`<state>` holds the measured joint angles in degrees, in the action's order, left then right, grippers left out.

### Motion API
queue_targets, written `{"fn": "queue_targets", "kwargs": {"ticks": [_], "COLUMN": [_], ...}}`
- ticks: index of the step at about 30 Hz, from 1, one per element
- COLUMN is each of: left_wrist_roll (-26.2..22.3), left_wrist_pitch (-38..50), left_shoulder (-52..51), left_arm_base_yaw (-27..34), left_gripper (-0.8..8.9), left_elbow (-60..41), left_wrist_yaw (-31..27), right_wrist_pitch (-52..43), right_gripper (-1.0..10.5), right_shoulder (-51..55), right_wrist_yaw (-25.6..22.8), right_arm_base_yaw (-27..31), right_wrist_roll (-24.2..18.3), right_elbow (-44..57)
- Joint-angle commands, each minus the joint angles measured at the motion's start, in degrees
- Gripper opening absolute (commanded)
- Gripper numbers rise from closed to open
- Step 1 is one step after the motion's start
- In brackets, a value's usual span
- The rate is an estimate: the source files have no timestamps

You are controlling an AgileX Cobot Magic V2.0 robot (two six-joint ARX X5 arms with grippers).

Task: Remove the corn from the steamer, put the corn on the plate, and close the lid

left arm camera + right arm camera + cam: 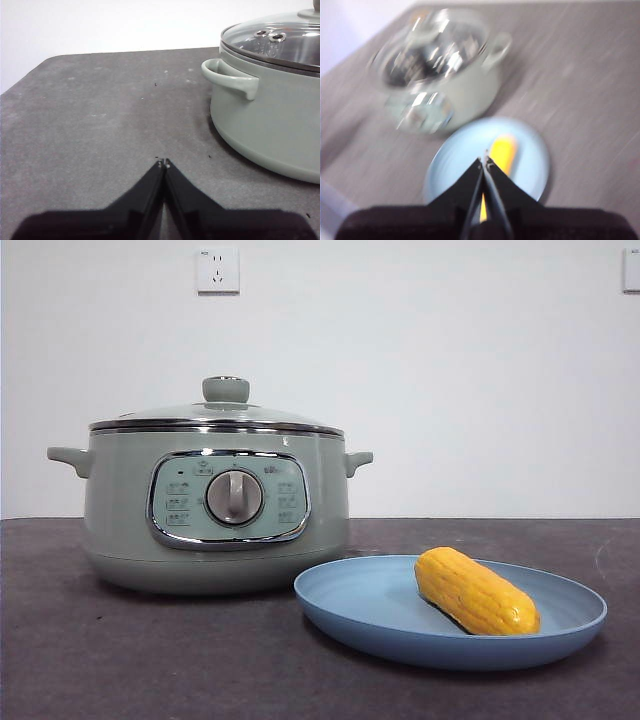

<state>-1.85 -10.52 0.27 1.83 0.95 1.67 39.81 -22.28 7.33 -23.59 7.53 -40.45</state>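
Through right-wrist blur, corn (pixel 503 152), plate (pixel 530 145) smeared.

A bare test bench: plain white wall (pixel 450 380); wall socket (pixel 217 270); dark grey table (pixel 150 660).

No word, brand or number could be read. The steamer (pixel 215 510) carried small printed markings on its control panel (pixel 229 499), in groups to either side of the silver dial (pixel 234 497) and above it, but all were too small and faint to make out.
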Motion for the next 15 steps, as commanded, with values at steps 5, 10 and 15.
{"fn": "queue_targets", "kwargs": {"ticks": [5,10,15], "left_wrist_roll": [0.57,0.57,0.57], "left_wrist_pitch": [0.26,0.24,0.24], "left_shoulder": [-0.11,-0.11,-0.11], "left_arm_base_yaw": [0.15,0.15,0.15], "left_gripper": [-0.04,-0.04,-0.04], "left_elbow": [-0.79,-0.79,-0.79], "left_wrist_yaw": [-0.07,-0.07,-0.07], "right_wrist_pitch": [-20.52,-31.98,-35.01], "right_gripper": [0.0,0.0,0.0], "right_shoulder": [10.25,16.46,21.16], "right_wrist_yaw": [0.24,-0.37,-0.39], "right_arm_base_yaw": [13.05,16.55,17.27], "right_wrist_roll": [-2.45,-2.69,-2.64], "right_elbow": [16.5,29.14,37.7]}}
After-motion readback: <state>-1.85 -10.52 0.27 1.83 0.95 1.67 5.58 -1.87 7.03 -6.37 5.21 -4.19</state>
